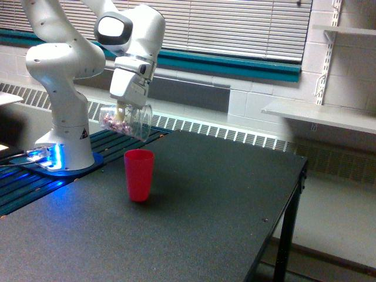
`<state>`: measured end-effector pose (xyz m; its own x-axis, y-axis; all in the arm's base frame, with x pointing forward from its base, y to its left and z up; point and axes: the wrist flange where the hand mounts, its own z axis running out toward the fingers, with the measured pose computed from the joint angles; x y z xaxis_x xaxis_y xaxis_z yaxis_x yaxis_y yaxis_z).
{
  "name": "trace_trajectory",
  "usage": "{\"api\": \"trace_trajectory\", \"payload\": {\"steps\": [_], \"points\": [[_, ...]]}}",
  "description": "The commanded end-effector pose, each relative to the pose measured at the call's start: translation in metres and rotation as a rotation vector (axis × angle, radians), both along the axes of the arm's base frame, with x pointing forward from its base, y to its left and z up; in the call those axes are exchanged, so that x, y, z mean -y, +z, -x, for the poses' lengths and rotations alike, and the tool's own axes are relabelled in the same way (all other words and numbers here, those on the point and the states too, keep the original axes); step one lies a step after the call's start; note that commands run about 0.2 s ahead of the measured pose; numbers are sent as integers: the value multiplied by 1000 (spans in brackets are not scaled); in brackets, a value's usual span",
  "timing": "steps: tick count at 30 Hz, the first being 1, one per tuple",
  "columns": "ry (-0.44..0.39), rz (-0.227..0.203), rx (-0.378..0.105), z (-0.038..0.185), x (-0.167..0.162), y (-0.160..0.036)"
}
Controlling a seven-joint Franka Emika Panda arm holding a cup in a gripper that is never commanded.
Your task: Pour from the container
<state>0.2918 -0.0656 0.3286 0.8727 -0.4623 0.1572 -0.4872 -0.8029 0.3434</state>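
Fingers (121, 113) pinching the container (125, 121) | container tipped sideways beneath them | above red cup (138, 174)

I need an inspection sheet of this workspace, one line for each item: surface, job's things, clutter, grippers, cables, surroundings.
Surface: dark table, matte, no spill seen.
Job's things: clear cup held tilted on its side in the air, reddish and pale pieces inside near its closed end; red cup upright on the table, below and to the exterior view's right of it.
Clutter: nothing seen.
Grippers: gripper shut on the clear cup from above; the jaws are mostly hidden behind it.
Cables: cables beside the blue-lit arm base, at the exterior view's left.
Surroundings: window blinds, radiator grille, wall shelves.
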Motion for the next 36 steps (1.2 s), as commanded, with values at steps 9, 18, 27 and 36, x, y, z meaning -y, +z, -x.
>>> {"api": "trace_trajectory", "payload": {"steps": [9,18,27,36], "points": [[-7,21,-67,13,-11,-23],[-20,31,-78,15,-7,-24],[-45,42,-96,19,2,-27],[-53,51,-109,22,7,-29]]}}
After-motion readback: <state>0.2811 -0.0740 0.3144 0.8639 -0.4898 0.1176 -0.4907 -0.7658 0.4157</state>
